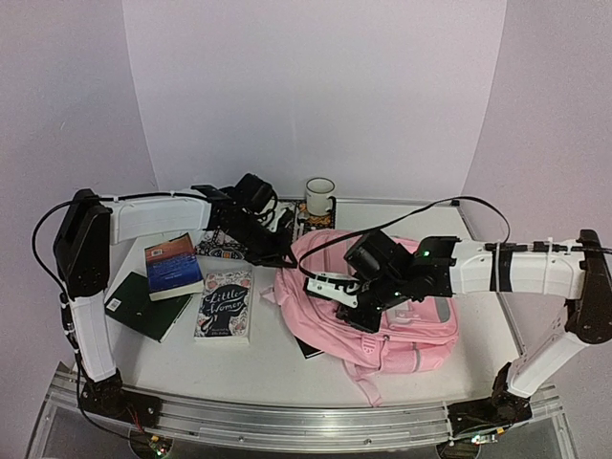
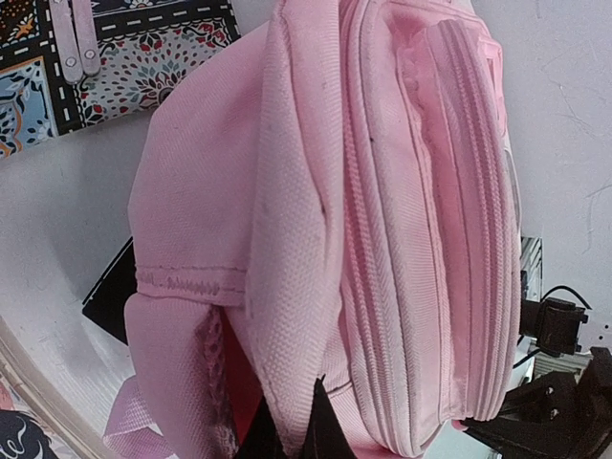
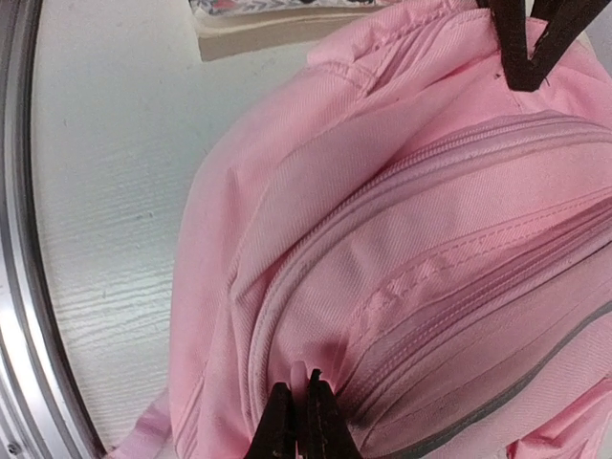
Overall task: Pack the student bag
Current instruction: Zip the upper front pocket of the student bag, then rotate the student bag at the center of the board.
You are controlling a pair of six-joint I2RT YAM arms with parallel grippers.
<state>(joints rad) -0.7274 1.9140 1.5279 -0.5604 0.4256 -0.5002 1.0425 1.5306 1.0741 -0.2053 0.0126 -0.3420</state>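
From above, you see the student bag (image 1: 421,330) lying flat on the table (image 1: 258,368), right of centre, its top end pointing left. Your left gripper (image 1: 287,256) reaches across to the bag's upper left edge, and your right gripper (image 1: 316,280) sits on the same end, just beside it. To the left of the bag lie 3 books: a "Little Women" paperback (image 1: 226,304), a blue and orange book (image 1: 172,266) and a dark green notebook (image 1: 143,306). A white mug (image 1: 319,196) stands at the far edge behind the bag. A dark flat item (image 1: 311,349) pokes out from under the bag's near side.

In your left wrist view, the bag (image 2: 411,239) fills the frame, zip seams running top to bottom. The fingers (image 2: 325,435) are pressed together on a fold of pink fabric at the bottom edge. A patterned pouch (image 2: 143,57) lies at the top left.

In your right wrist view, the fingers (image 3: 280,421) are pinched tight on a small pink tab at the bag's (image 3: 430,268) zip line. The left arm's dark fingers (image 3: 516,43) clamp the bag's far edge at the top right.
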